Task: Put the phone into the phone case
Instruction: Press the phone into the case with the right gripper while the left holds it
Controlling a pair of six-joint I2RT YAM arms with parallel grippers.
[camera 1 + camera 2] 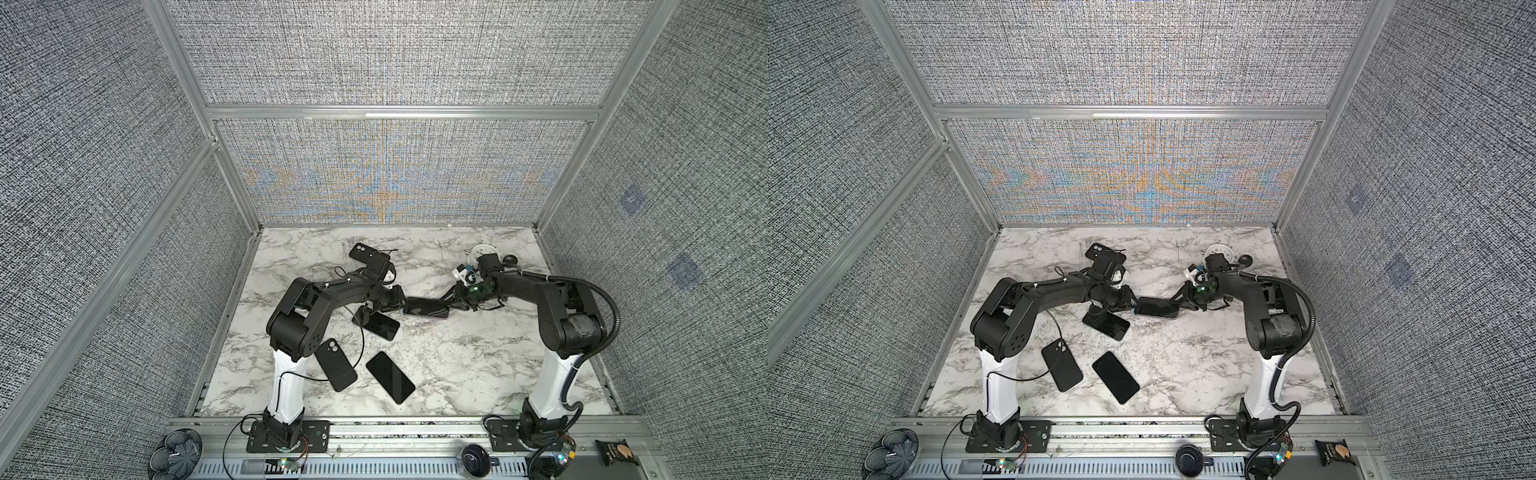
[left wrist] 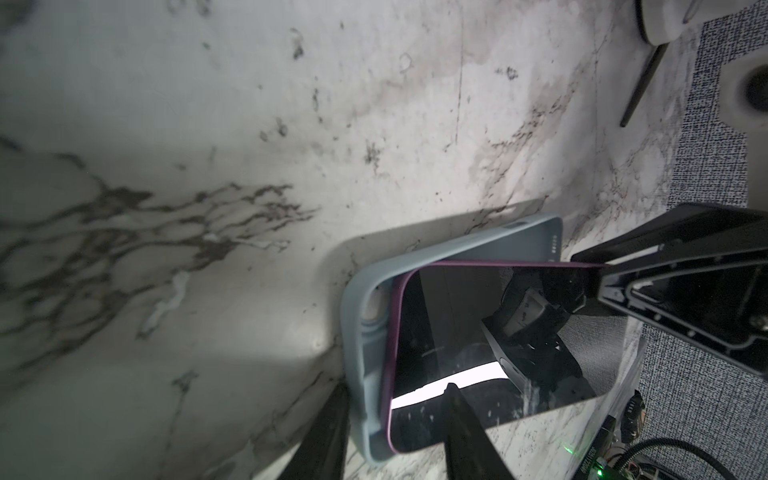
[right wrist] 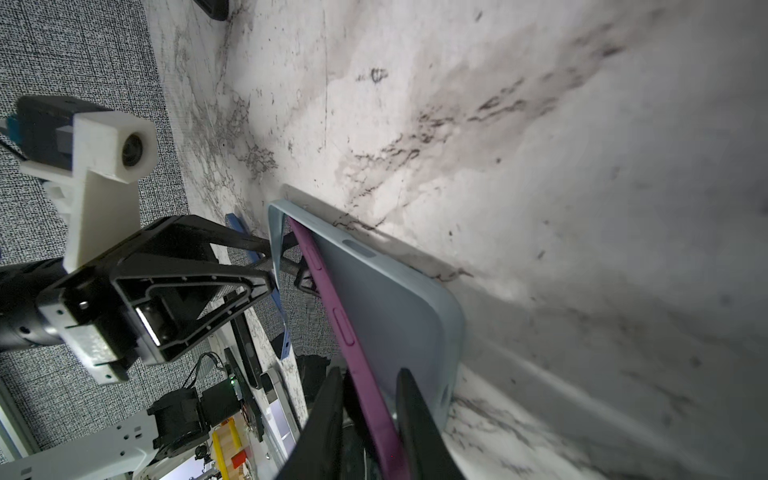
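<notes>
Now your phone [image 1: 427, 308] lies left-right mid-frame, tucked into the phone case [image 3: 395, 311] at your left fingers [image 2: 461, 428], raised at the right fingers [image 3: 415, 415], which pinch it. The left grip is unclear.

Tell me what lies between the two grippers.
The phone, tilted into the blue case, spans from left gripper to right gripper; both top views show it.
</notes>
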